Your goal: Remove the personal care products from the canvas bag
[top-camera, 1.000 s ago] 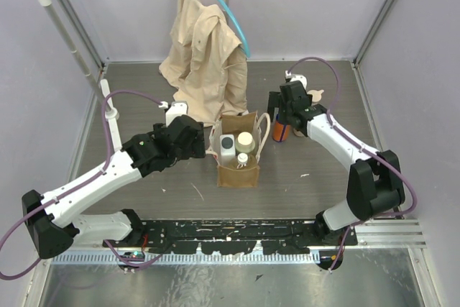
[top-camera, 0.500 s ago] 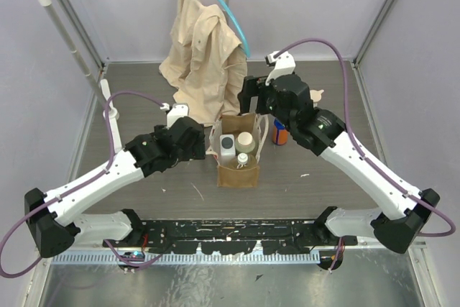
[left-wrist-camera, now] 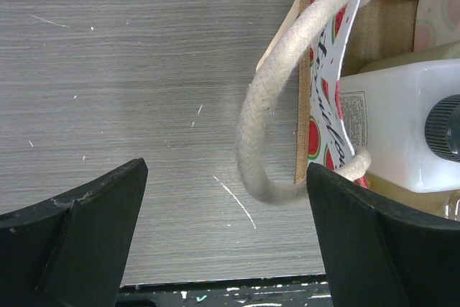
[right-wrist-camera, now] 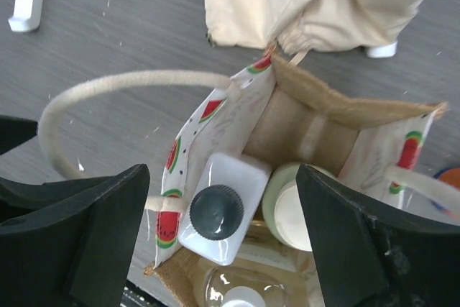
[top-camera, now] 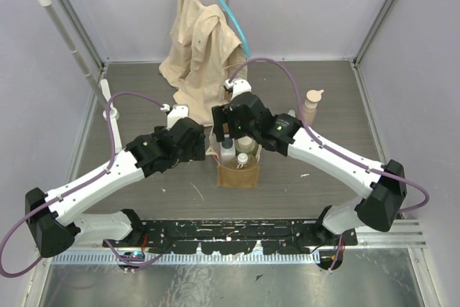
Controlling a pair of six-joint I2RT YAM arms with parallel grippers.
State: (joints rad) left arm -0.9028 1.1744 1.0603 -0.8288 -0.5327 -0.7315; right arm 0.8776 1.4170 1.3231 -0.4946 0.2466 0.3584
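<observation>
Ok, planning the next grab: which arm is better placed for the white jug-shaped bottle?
Right. The right gripper hangs open over the white jug-shaped bottle in the canvas bag; the left gripper sits outside.

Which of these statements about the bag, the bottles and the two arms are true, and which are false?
1. The white bottle stands inside the canvas bag. True.
2. The peach pump bottle is in the bag. False: it stands on the table, off to the bag's right.
3. The right arm's fingers are shut on a bottle. False: they are spread wide above the bag's opening and hold nothing.
4. The left arm's fingers are open, with the bag's rope handle in view between them. True.
</observation>
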